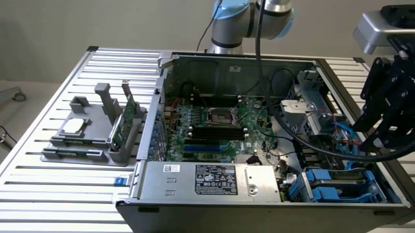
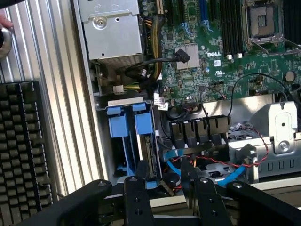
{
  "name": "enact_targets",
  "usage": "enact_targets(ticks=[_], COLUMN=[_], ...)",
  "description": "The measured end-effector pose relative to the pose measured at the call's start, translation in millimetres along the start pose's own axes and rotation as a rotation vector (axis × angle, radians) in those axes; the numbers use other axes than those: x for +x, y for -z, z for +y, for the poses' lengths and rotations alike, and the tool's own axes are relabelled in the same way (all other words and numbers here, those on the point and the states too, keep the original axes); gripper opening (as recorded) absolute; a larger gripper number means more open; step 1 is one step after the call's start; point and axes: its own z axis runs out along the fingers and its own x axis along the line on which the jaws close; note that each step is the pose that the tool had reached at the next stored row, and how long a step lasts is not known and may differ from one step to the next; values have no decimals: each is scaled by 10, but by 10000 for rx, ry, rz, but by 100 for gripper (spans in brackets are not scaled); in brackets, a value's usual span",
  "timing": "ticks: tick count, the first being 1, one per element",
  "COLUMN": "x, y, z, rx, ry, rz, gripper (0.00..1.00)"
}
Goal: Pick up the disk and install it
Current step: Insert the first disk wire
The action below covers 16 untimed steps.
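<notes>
The disk [image 2: 149,157] stands on edge in the drive cage at the corner of the open computer case [image 1: 227,63]. Its blue bracket frame [image 2: 128,134] surrounds it and its connector edge faces the cables. In the exterior view the blue frame [image 1: 340,182] sits at the case's near corner on the exterior view's right. My gripper [image 2: 171,190] hovers just above and beside this cage, open, with nothing between its black fingers [image 2: 136,197]. From outside, the gripper [image 1: 382,131] hangs over the case's edge on the exterior view's right.
Blue and red cables [image 2: 202,165] lie beside the cage. The power supply [image 1: 207,179] and motherboard [image 1: 214,126] fill the case. A grey holder [image 1: 91,141] carries a green circuit card [image 1: 124,124] and a small silver chip [image 1: 73,126]. A keyboard [image 2: 23,150] and a hand [image 2: 4,21] are near.
</notes>
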Motion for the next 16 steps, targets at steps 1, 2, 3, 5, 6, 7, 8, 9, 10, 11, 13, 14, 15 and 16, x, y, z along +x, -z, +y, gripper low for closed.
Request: enact_targets(ticks=[1, 2, 3, 5, 6, 7, 8, 9, 10, 11, 13, 14, 15, 16], x=[0, 1, 1, 2, 2, 3, 3, 4, 4, 5, 5, 6, 6, 6], y=[-9, -20, -31, -54, -64, -76, -87, -99, -111, -122, -141, -144, -147, -150], z=[0, 1, 1, 2, 2, 2, 2, 3, 3, 4, 4, 4, 4, 4], rx=[7, 15, 21, 35, 42, 49, 56, 63, 70, 77, 91, 98, 105, 112], ry=[-185, -365, -544, -909, -1100, -1279, -1459, -1644, -1823, -2005, -2363, -2542, -2727, -2908], rz=[7, 11, 15, 23, 30, 34, 39, 44, 47, 52, 62, 67, 72, 76], gripper=[42, 42, 42, 42, 42, 42, 42, 42, 42, 42, 42, 42, 42, 42])
